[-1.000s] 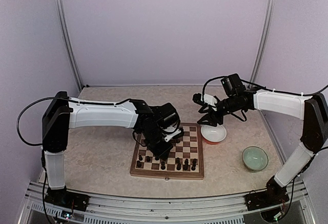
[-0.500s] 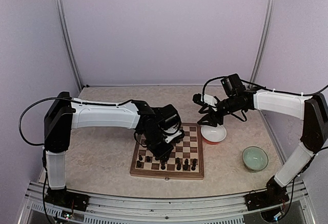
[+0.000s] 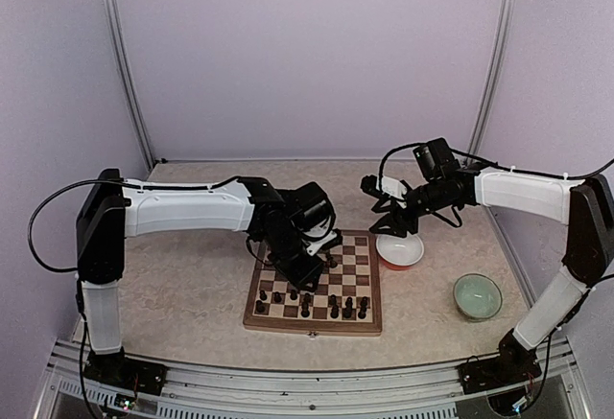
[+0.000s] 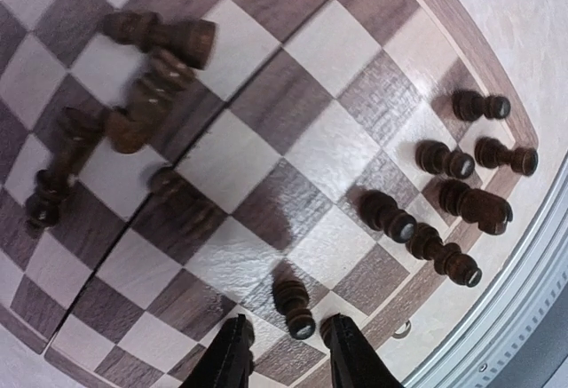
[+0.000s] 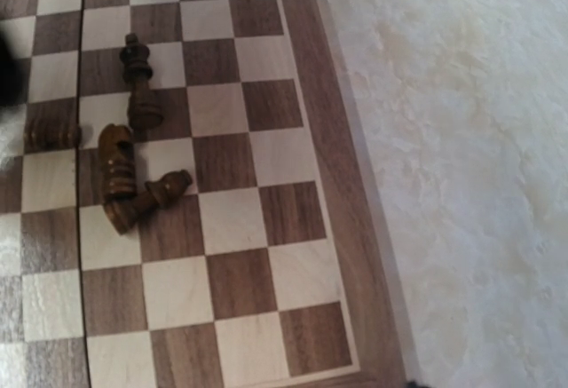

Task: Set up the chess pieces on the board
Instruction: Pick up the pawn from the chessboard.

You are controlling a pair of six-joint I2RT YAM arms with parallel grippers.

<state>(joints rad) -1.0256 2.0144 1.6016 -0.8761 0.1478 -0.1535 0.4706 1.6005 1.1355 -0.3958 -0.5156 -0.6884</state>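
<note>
On checkered wooden board point(image 4: 311, 153), near side: left pincer point(image 4: 284, 321) spread, straddling upright small dark wooden pawn point(image 4: 293, 304). Probably light, rigid, smooth, topples easily; pinch mid-body. Right pincer point(image 3: 387, 222): cannot tell.

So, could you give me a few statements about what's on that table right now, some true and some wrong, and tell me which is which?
1. All the chess pieces on the board stand upright. False: several lie on their sides near the middle, while others stand along one edge.
2. The left end effector is open, with a small upright piece just ahead of its fingertips. True.
3. The green bowl sits on the board. False: it stands on the table, to the right of the board and apart from it.
4. Two bowls are out, a white bowl and the green bowl. True.
</note>
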